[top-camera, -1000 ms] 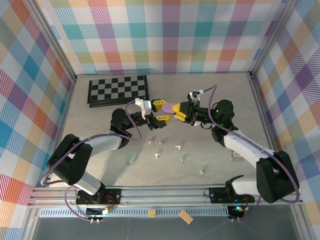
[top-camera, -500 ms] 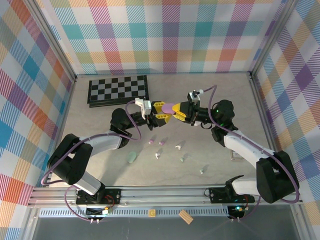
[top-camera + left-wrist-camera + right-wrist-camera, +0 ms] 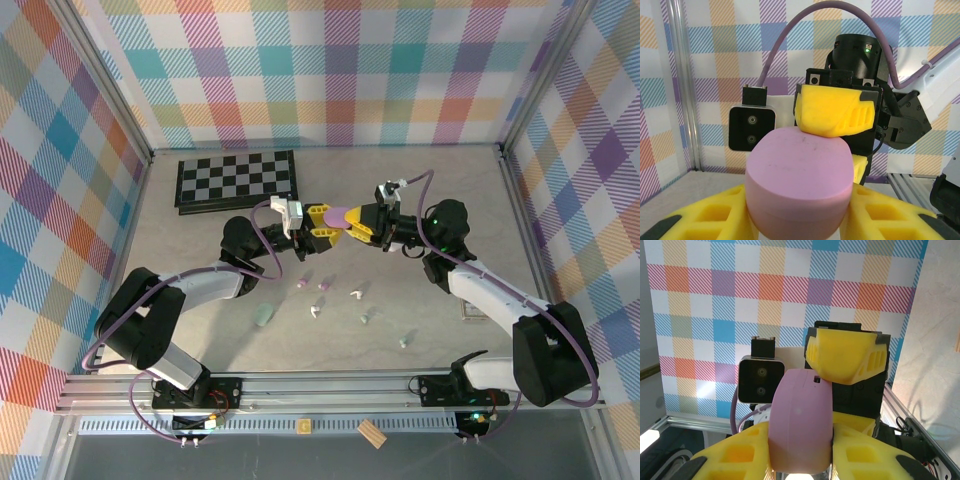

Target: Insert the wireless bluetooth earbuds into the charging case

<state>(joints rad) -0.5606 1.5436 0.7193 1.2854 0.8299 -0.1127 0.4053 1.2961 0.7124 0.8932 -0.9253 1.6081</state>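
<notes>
Both left gripper (image 3: 322,223) and right gripper (image 3: 353,224) are clamped on the purple case (image 3: 338,213), 12 o'clock of the earbuds (image 3: 324,285); lid's best pried gently.

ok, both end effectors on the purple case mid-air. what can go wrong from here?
1. The purple case is smooth and rounded, pinched between the left end effector and right end effector; uneven pulling could squirt it out.
2. Loose earbuds lie on the table close by; a dropped case might scatter them.
</notes>
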